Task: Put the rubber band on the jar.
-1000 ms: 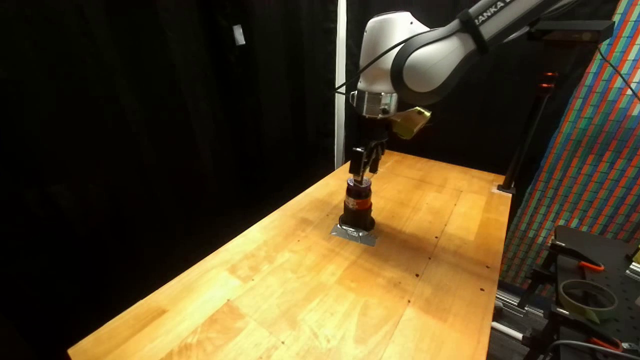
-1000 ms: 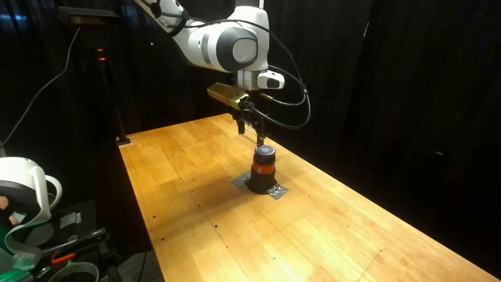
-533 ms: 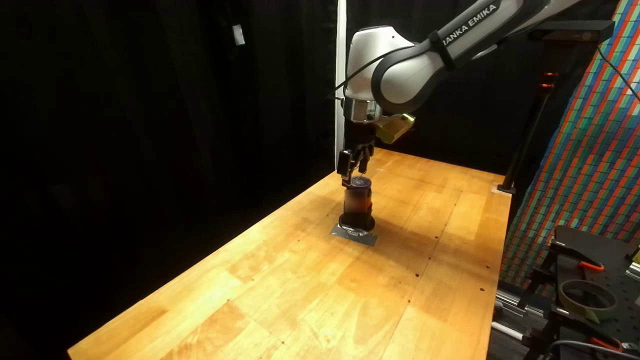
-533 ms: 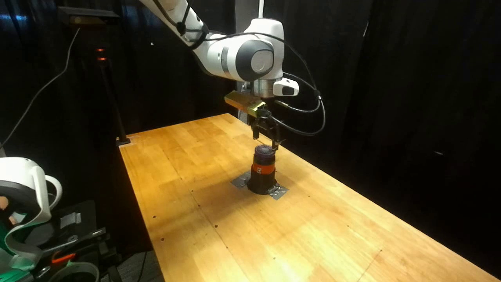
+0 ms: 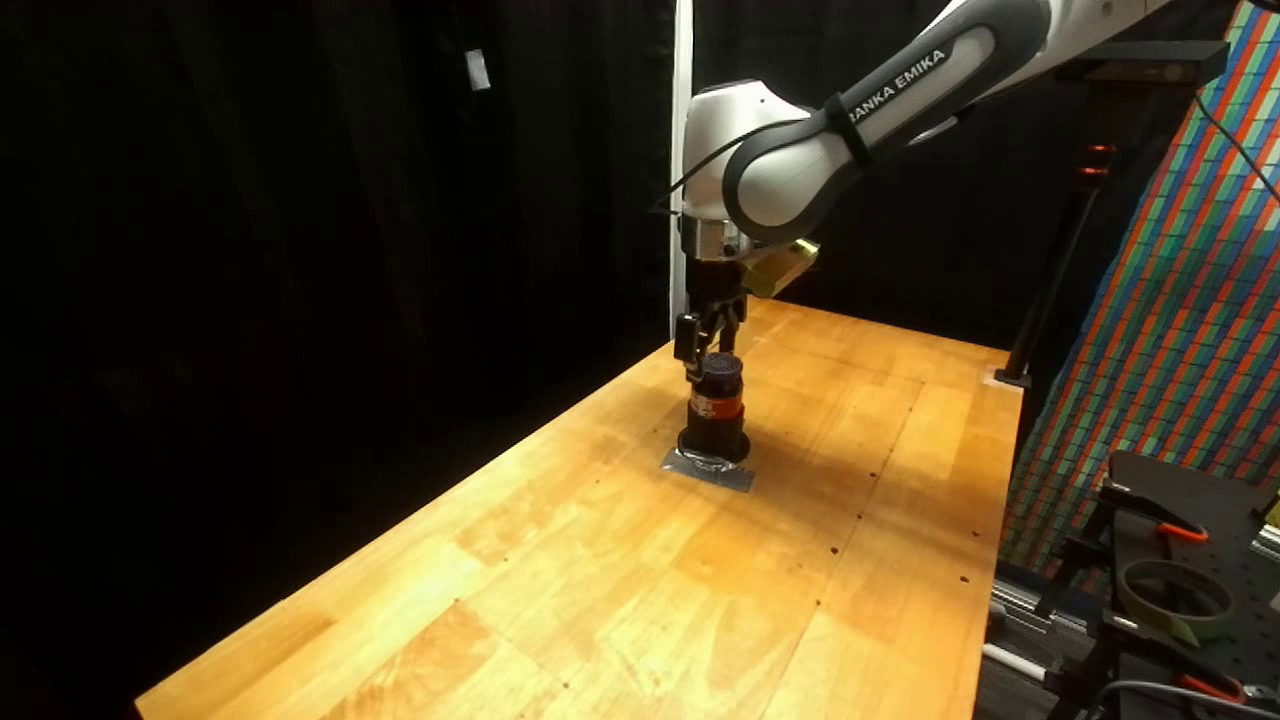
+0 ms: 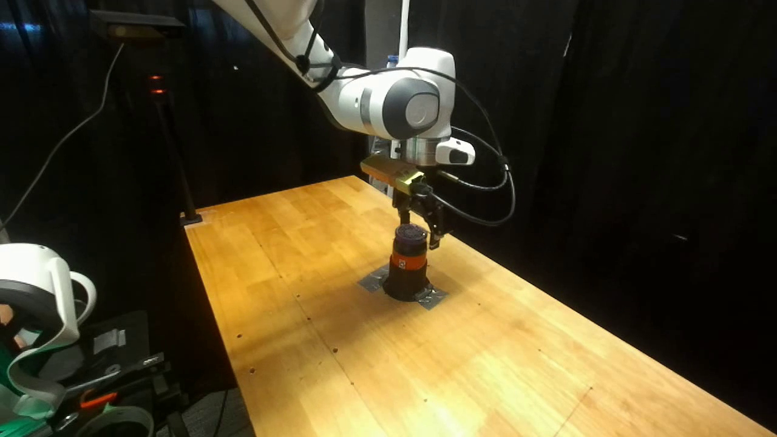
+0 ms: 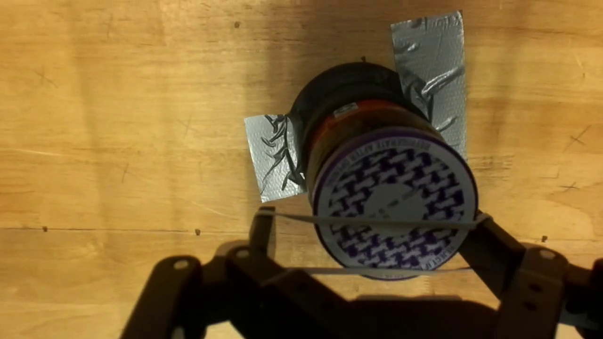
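Your gripper (image 7: 373, 216) stands with fingers apart, the rubber band (image 7: 353, 221) stretched between them. In the wrist view, both strands cross in front of the jar (image 7: 391, 174) (centre right of the frame); you cannot tell whether they touch it.

In an exterior view, the arm (image 6: 365, 104) is being held bent, its gripper (image 6: 419, 233) being pointed downward, fingers (image 6: 435, 237) parted, nearer the tabletop's (image 6: 485, 358) right edge than left.
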`<state>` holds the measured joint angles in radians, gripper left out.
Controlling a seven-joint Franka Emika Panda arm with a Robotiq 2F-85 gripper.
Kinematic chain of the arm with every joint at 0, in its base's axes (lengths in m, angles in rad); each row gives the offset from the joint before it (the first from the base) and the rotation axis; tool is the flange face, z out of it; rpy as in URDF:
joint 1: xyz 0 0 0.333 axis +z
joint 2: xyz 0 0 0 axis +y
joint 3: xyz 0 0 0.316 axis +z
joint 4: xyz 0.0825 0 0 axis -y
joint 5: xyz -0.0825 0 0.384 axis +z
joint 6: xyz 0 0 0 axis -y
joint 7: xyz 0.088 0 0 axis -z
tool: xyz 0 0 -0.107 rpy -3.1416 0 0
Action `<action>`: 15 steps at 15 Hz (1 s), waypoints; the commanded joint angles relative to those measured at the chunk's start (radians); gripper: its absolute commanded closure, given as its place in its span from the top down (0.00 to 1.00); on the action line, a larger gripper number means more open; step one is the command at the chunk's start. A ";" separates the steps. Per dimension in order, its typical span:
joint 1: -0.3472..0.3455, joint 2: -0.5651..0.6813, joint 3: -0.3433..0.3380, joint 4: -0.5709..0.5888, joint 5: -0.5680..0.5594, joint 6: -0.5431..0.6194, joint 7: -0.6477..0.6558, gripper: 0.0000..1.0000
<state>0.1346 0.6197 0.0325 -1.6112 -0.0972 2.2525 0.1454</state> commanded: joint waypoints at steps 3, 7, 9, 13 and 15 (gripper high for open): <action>-0.016 0.029 0.012 0.046 0.037 -0.087 -0.041 1.00; -0.002 0.024 -0.014 0.031 0.018 0.022 0.016 1.00; 0.007 0.032 -0.029 0.027 0.005 0.089 0.046 1.00; 0.007 0.056 -0.039 0.043 0.011 0.125 0.063 1.00; -0.009 0.049 -0.024 0.036 0.029 0.068 0.027 1.00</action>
<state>0.1305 0.6594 0.0067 -1.5923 -0.0837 2.3516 0.1888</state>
